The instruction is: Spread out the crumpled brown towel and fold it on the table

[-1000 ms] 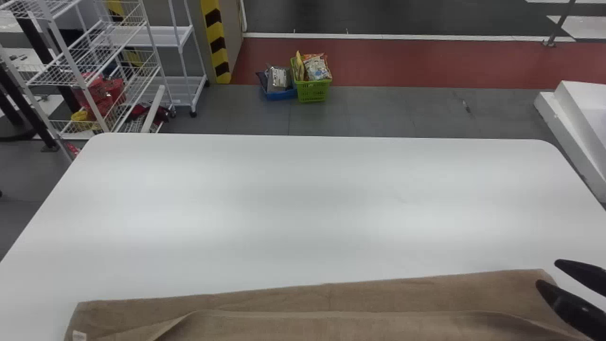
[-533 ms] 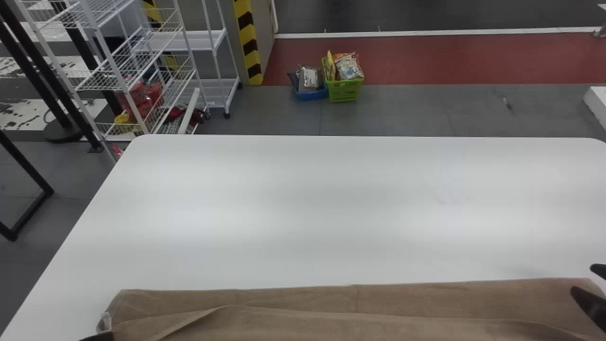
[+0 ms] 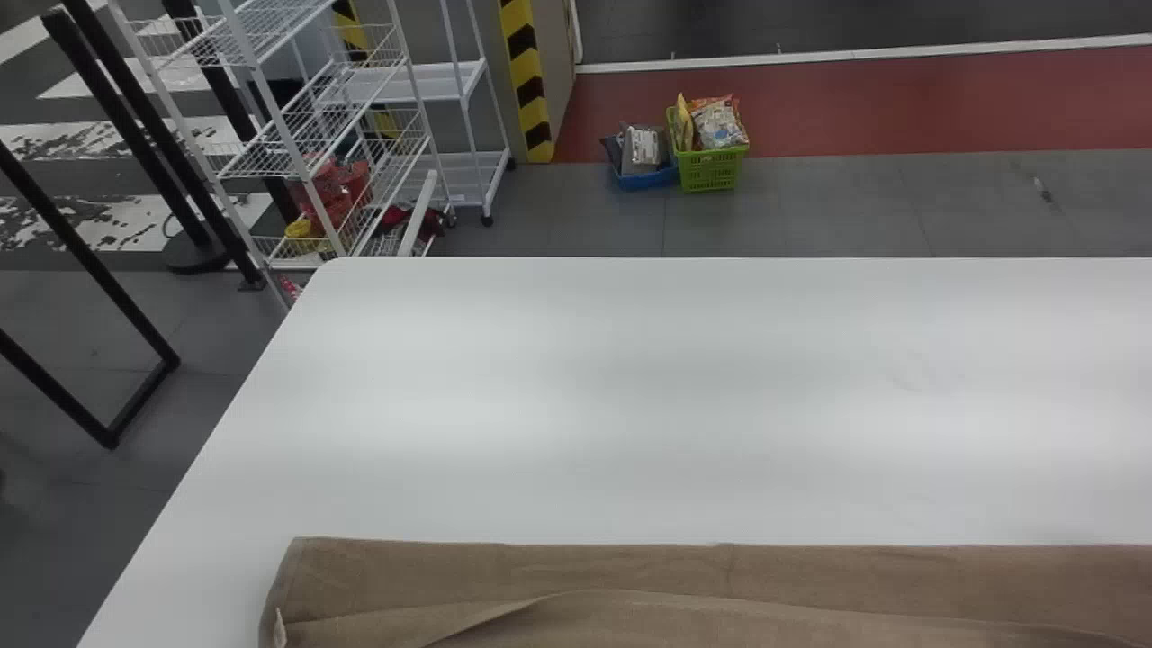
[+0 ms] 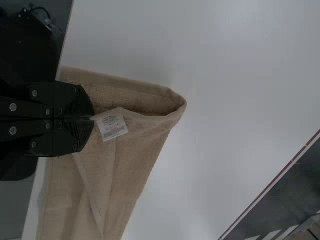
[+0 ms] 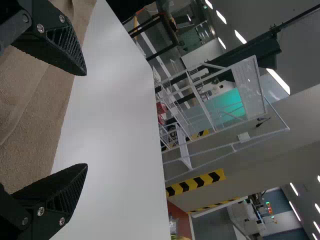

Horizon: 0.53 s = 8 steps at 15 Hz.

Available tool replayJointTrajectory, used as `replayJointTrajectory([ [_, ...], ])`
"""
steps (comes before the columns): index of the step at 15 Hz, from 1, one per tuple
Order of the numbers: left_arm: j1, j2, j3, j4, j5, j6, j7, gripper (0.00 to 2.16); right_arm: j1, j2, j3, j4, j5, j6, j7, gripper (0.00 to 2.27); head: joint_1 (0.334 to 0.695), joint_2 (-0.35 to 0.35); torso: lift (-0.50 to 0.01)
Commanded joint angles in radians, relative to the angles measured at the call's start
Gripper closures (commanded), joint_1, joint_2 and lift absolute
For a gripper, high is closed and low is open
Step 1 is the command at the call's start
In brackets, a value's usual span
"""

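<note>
Towel [image 3: 630, 567] lies along the bottom of the head view, from the lower left to the right edge, as a long brown band on the white table [image 3: 630, 405]. Compared with one second ago, the whole head view is turned more to the left: the table's far left corner is now nearer to the middle, and the cloth's left end is also placed more to the right. So I do not take all of this shift as real motion of the cloth.

One change is real, I think. At first the label [image 4: 112, 127] was lying flat at the lower left; then it was raised, with a dark fingertip close to it. Now, in the left wrist view, the left gripper [image 4: 92, 118] has its fingers pressed together on the corner just beside this label, and the end of the cloth is bent into a loop. The right gripper [image 5: 86, 120] has its fingers wide apart near the far edge and is holding nothing.

For the task, this means the towel is still doubled over, and one corner is ready for spreading. The right side probably must be pinched too before the lift; otherwise the cloth may turn askew. Also, the pinch seems small, so the hem could slip out.
</note>
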Motion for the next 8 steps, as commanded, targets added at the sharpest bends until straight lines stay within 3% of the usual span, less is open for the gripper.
replayJointTrajectory([
  [1, -0.015, -0.004, -0.010, -0.001, -0.001, 0.004, -0.002, 1.66, 0.020, 0.001, 0.081, -0.073, 0.035, 0.048, 0.003, 0.22, 0.695, 0.219, -0.127],
  [4, -0.043, -0.002, -0.041, 0.002, -0.024, 0.004, -0.002, 1.66, -0.002, 0.001, 0.219, -0.086, 0.150, 0.094, 0.003, 0.46, 0.695, 0.277, -0.127],
  [6, -0.056, 0.001, -0.052, 0.009, -0.047, 0.004, -0.002, 1.66, -0.031, -0.002, 0.325, -0.086, 0.234, 0.085, 0.003, 0.47, 0.695, 0.336, -0.127],
  [8, -0.073, 0.002, -0.055, 0.018, -0.061, 0.004, -0.003, 1.66, -0.092, -0.008, 0.430, -0.086, 0.326, 0.069, 0.003, 0.47, 0.695, 0.350, -0.127],
])
